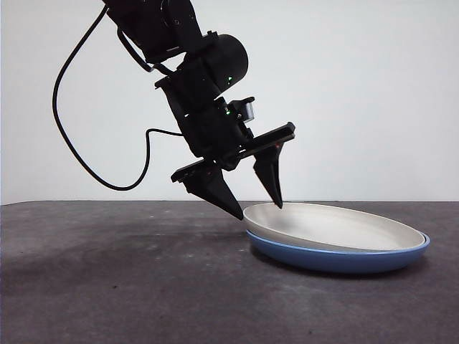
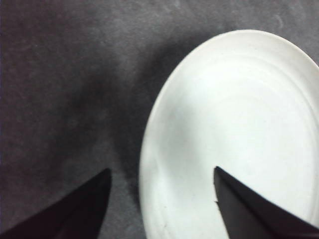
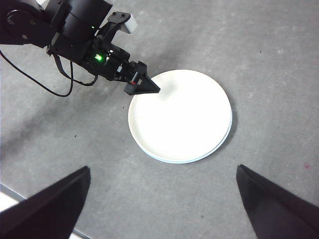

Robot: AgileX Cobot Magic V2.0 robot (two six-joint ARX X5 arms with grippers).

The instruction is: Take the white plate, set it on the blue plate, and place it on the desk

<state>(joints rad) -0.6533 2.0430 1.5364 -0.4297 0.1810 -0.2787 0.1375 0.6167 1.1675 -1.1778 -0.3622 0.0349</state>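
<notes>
Setting: robot lab test station. Evidence: bare white backdrop behind a plain dark grey, mottled bench; black robot arm with exposed cable and lit green indicator LEDs. Only props are two stacked plates, white plate on blue plate. No household furnishings visible.

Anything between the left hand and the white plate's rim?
Nothing visible. The left hand is open, straddling the near rim of the white plate, which is nested in the blue plate on the desk. The right hand waits high above, open.
</notes>
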